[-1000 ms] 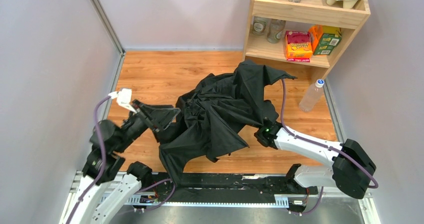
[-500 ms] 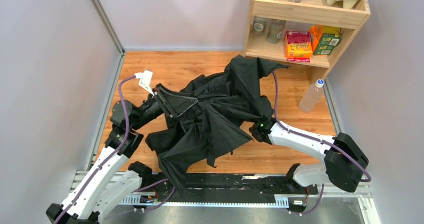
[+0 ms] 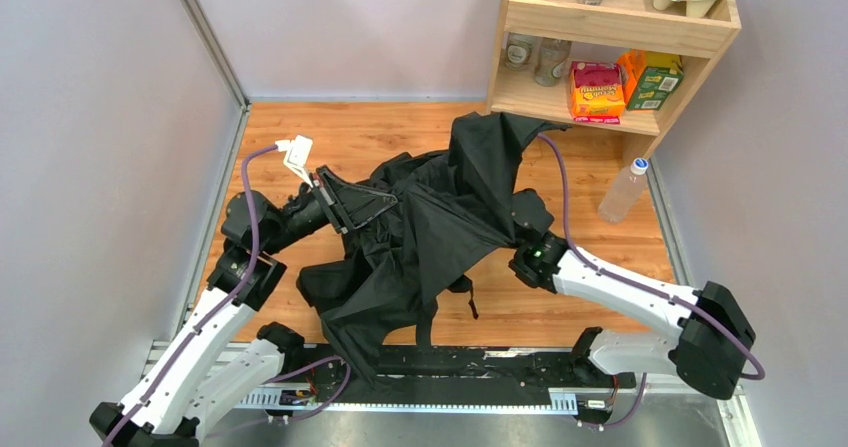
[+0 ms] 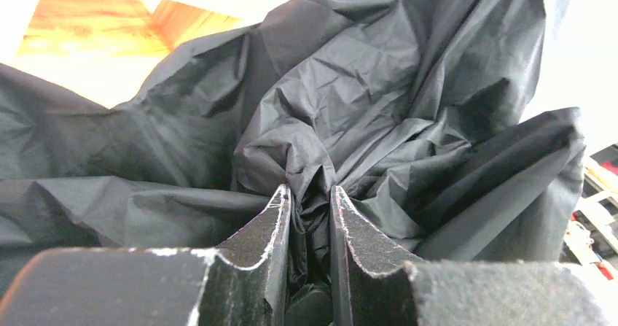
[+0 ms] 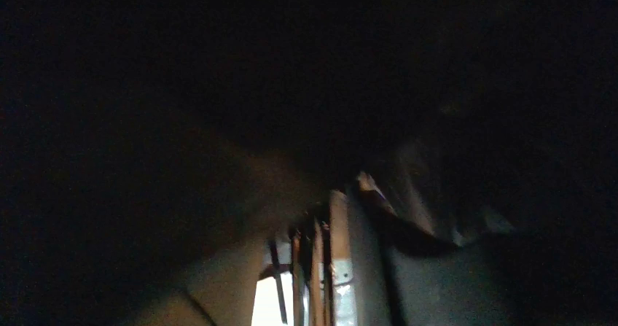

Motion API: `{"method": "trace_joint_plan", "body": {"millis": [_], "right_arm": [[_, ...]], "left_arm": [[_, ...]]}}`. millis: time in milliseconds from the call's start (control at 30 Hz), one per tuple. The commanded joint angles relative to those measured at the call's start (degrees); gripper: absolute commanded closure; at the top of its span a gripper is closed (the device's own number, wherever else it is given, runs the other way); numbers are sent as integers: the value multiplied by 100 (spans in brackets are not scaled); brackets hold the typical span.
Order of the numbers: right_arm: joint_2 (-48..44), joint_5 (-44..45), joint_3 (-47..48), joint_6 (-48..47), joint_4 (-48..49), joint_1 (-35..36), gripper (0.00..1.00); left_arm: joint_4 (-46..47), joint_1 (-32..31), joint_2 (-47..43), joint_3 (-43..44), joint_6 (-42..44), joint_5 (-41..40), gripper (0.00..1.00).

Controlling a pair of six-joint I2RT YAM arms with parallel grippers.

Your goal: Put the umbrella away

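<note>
The light-brown wooden table (image 3: 330,137) is carrying the whole scene, and the black fabric compact umbrella (image 3: 440,227) is held up in the air above its middle, between the two end effectors, with its canopy loose and crumpled, not yet folded, and one flap trailing toward the robot's bases. The pale wooden two-tier shelf unit (image 3: 690,29) is standing beyond and to the right of the right end effector (image 3: 525,217), likely the place the umbrella is heading for. The left end effector (image 4: 310,189) is pressing into the canopy's left edge with its jaws drawn close together, clamping a bunched fold of cloth, probably to gather the slack fabric inward so it can be wrapped tight. The right end effector is reaching under the canopy's right side; cloth is darkening its wrist view, so whether its jaws are apart or together I cannot tell. A clear plastic bottle with a blue cap (image 3: 622,191) is standing to the right of the right end effector, beside the shelf's foot. An orange snack box (image 3: 596,91) and a green carton (image 3: 655,79) are sitting on the lower tier; their printing is too small to read.
</note>
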Motion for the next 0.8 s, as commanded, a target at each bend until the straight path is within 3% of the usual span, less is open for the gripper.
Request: {"method": "trace_joint_plan", "body": {"millis": [0,133,333,400,433,500,533,567,600,633,667,700,767], "right_arm": [[-397,367,107,-480,-945,-53,40],[-414,-21,-139,-524,-1095,-53,27],[-3,-731,-61,-138,-359,79,32],[104,-838,36,-85,-165,149,41],[139,-786,19,11,53,158,52],[270,-803,27,266,545,167,88],[349,-838,54,371,748,176,100],[368,-821,28,381,906,167,100],[342,-664,-85,346,1091,167,100],[281,-454,-174,233,1127,158,100],[210,-304,-227,136,1102,132,100],[157,-224,-271,57,1162,123,100],[96,-170,-332,38,1399,106,100]], "left_arm": [[-458,-39,55,578,251,251,100],[-493,-31,248,772,339,593,100],[-510,-31,302,737,356,648,100],[-546,-31,328,780,409,682,100],[-511,-39,363,807,383,726,100],[-405,-31,346,833,426,832,100],[-579,-31,311,877,479,727,100],[-764,-31,189,930,680,622,96],[-1314,-31,118,1069,812,403,87],[-1580,-39,-57,1132,1127,236,67],[-2105,-31,-180,1245,1269,-88,57],[-2319,-31,-399,1290,1523,-265,31],[-2909,-22,-838,1282,1692,-854,30]]}}
